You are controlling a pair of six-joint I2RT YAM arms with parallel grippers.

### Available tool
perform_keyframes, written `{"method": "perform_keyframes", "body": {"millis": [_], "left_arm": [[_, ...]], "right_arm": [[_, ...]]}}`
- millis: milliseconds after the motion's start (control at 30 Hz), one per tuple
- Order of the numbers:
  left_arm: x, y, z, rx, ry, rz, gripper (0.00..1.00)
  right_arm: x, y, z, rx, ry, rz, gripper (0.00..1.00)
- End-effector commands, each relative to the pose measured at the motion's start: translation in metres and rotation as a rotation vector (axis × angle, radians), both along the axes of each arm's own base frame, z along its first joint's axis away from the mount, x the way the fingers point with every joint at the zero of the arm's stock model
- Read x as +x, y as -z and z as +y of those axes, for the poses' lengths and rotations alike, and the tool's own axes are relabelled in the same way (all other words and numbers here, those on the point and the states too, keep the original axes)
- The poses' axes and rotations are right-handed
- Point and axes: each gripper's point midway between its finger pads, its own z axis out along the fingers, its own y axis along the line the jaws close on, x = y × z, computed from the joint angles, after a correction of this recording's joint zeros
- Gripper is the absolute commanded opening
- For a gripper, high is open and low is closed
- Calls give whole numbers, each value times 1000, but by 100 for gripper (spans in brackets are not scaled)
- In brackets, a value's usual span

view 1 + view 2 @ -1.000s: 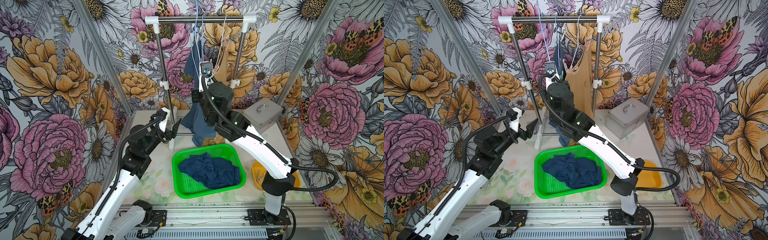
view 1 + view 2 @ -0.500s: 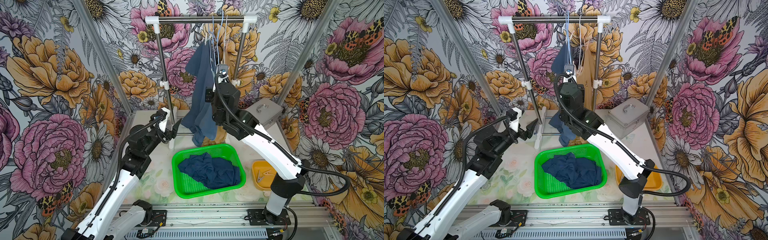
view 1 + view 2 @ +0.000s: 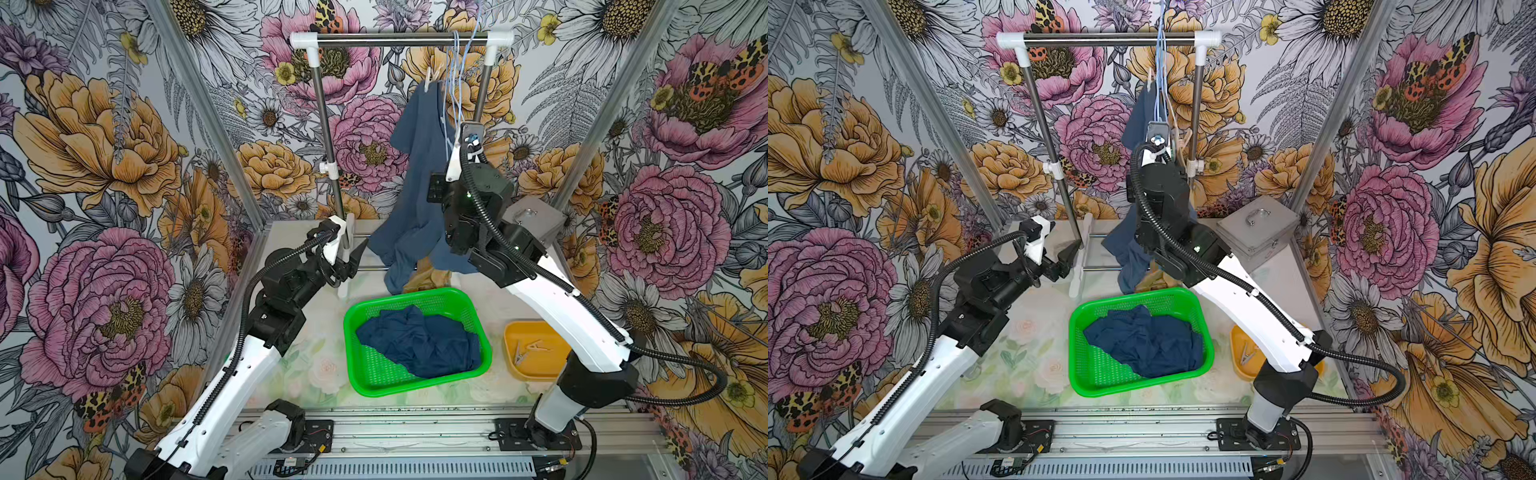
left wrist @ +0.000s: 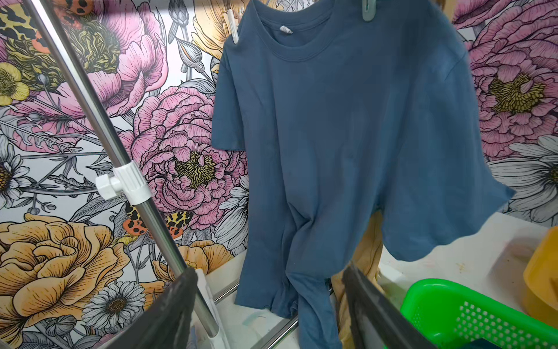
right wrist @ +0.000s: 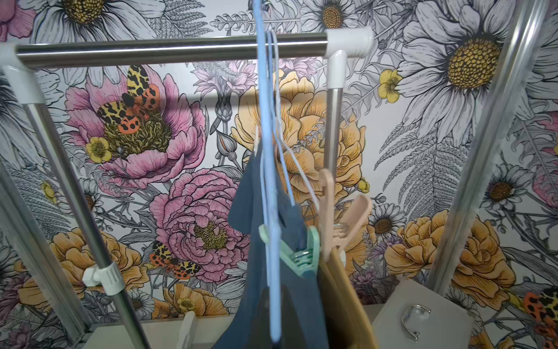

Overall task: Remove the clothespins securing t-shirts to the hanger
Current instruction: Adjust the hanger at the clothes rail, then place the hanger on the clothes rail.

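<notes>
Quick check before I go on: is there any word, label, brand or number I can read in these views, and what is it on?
No text is legible in any view.
Neck tag in the slate blue t-shirt: small and pale, no lettering can be made out.
Grey metal case: no label shows.
Green basket and yellow tray: no markings show.

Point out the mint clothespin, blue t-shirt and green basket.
Mint green plastic clothespin [image 5: 302,255]: right wrist view, spring.
Slate blue cloth t-shirt [image 4: 347,136]: left wrist view, chest.
Green plastic basket [image 3: 415,384]: in a top view, front rim.
</notes>
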Motion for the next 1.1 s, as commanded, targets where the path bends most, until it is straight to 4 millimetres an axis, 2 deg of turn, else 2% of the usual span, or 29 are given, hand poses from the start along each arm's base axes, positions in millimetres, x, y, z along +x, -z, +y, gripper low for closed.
{"method": "perform_keyframes", "body": {"millis": [0, 167, 267, 367, 600, 767, 800, 867, 1067], "left_arm": [[-3, -11, -4, -28, 19, -18, 78], [-4, -14, -4, -28, 18, -26, 78], [-4, -13, -4, -28, 18, -23, 78], [-2, -12, -2, -24, 9, -24, 78], [5, -17, -6, -63, 20, 2, 78], [12, -42, -14, -93, 53, -31, 78], [13, -47, -16, -94, 58, -36, 78], [16, -54, -18, -95, 65, -48, 78], [21, -62, -23, -95, 75, -58, 78]], "right_arm": [[8, 4, 30, -9, -61, -6, 0], [19, 4, 58, 21, -129, -16, 0], [23, 10, 74, 20, -165, -10, 0], [33, 16, 80, 25, -178, -1, 0], [67, 23, 84, 89, -221, 15, 0], [84, 28, 84, 150, -258, 23, 0], [95, 28, 72, 157, -243, 21, 0], [103, 31, 69, 179, -252, 27, 0], [126, 59, 60, 199, -225, 94, 0]]}}
